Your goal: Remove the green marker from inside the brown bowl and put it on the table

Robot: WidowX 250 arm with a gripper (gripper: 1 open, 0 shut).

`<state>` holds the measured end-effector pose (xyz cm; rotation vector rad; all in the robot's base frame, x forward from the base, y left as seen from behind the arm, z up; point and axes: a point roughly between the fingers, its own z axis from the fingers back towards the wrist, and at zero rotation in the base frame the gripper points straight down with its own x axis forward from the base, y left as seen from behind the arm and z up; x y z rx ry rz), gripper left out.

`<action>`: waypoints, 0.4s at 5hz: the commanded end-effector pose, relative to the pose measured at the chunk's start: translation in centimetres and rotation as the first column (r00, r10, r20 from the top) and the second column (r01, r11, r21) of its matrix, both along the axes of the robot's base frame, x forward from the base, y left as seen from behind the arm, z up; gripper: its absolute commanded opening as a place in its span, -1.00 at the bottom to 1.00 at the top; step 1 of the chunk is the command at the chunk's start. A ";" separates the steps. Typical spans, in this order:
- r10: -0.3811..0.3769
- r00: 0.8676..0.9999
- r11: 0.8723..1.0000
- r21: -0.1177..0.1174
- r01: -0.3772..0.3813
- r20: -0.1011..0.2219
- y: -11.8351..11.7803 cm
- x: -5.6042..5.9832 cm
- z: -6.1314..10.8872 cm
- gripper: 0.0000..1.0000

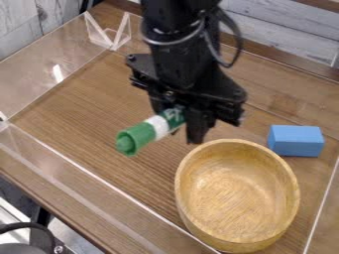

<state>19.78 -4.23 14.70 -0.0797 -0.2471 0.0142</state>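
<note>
Just left of the brown bowl (239, 195), the gripper (183, 120) has its fingers clamped on the green marker (146, 133) — held tilted above the table (79, 109), capped end toward the near left. The bowl's empty, so the removal looks done — only setting the marker down remains.

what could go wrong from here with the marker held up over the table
1. The hand grips the white-barrelled green-capped marker near one end, tilted above the wood-grain table; released from there, it could bounce or roll.
2. The wide tan wooden bowl sits close by, so a rolling marker might end up against its rim.
</note>
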 end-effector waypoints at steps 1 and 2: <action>-0.020 0.999 1.000 -0.008 0.020 0.049 1.6 0.4 0.1 -1.00; -0.020 0.998 1.000 -0.007 0.020 0.056 2.9 0.2 -0.7 -1.00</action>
